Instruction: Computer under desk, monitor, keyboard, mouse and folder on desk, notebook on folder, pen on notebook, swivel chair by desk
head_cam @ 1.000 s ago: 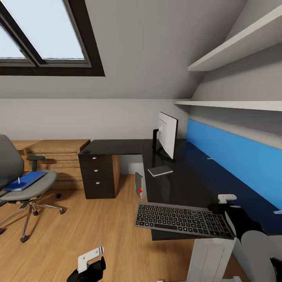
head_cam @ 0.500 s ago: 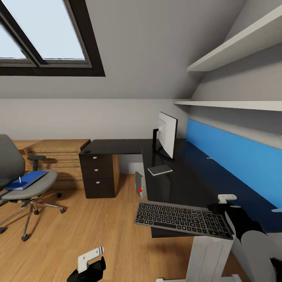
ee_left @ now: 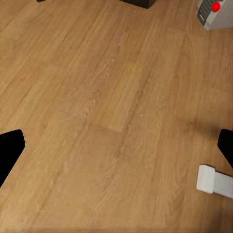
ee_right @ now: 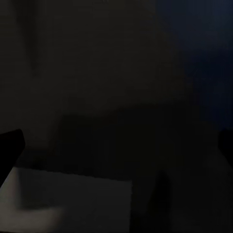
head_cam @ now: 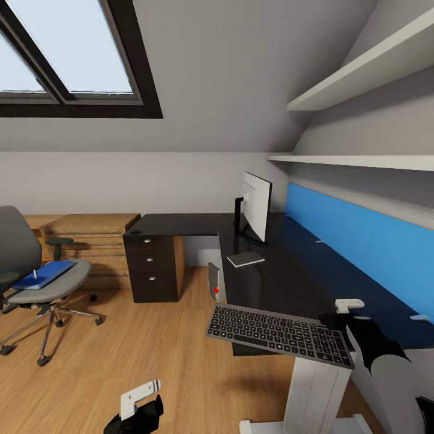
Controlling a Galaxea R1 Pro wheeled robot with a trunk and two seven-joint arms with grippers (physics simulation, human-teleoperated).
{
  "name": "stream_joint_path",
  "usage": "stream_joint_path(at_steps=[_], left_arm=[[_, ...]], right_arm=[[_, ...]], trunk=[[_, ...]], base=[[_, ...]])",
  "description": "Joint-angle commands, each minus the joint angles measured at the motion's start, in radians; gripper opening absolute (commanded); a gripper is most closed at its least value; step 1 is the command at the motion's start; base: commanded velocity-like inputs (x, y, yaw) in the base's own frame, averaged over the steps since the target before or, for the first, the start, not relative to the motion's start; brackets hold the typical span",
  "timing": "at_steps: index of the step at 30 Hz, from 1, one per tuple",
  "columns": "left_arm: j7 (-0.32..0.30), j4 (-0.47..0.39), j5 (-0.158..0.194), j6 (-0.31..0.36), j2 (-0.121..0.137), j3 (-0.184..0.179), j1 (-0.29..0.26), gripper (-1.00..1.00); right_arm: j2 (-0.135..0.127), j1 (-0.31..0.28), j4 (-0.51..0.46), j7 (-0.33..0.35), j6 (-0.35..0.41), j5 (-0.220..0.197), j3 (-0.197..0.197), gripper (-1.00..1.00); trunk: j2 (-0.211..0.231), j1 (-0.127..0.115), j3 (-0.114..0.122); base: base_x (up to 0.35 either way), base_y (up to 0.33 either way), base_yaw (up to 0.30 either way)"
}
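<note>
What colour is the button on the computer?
Red; the computer button shows best in the left wrist view.

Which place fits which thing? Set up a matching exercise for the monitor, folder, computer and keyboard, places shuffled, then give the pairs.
Things:
1. monitor
2. folder
3. computer
4. keyboard

Places:
A. on the swivel chair seat
B. on the floor under the desk
C. at the desk's near end, jutting past its edge
D. upright on the desk, farther back

Pairs: 1-D, 2-A, 3-B, 4-C
</note>
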Motion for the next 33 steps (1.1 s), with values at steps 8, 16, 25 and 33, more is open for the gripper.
stream_joint_path(at_steps=[8,16,25,33], left_arm=[[0.01,-0.002,0.006,0.003,-0.002,-0.002,0.0,1.0],[0.009,-0.002,0.006,0.003,-0.001,-0.002,0.0,1.0],[0.007,-0.002,0.007,0.003,0.0,-0.002,0.0,1.0],[0.009,-0.002,0.007,0.003,0.0,-0.001,0.0,1.0]], right_arm=[[0.001,0.0,-0.002,0.009,0.004,0.012,-0.008,1.0],[0.0,0.0,-0.003,0.01,0.003,0.011,-0.008,1.0],[0.002,0.0,-0.003,0.012,-0.006,0.012,-0.006,1.0],[0.001,0.0,-0.004,0.017,-0.003,0.012,-0.005,1.0]], trunk=[[0.041,-0.023,0.018],[0.076,-0.042,0.034],[0.076,-0.042,0.034],[0.076,-0.042,0.034]], base=[[0.0,0.0,0.0],[0.0,0.0,0.0],[0.066,-0.038,0.0],[0.154,-0.096,0.0]])
